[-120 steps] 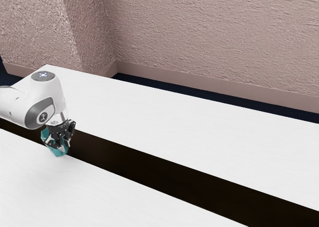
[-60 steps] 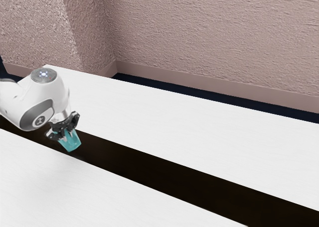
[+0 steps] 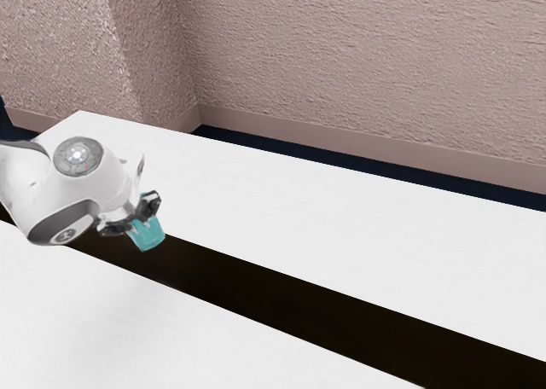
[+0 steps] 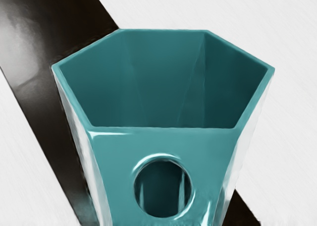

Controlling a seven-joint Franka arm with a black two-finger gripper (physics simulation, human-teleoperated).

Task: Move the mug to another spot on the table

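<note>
There was one teal mug (image 3: 149,235), one white arm (image 3: 68,188) bearing one tool (image 3: 136,222), and two white counter surfaces (image 3: 358,218) with one dark strip (image 3: 299,304) between them.

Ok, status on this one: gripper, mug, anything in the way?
Gripper shut on the teal mug. Mug tilted, held over the dark strip between the white tabletops. Nothing seen in the way.
</note>
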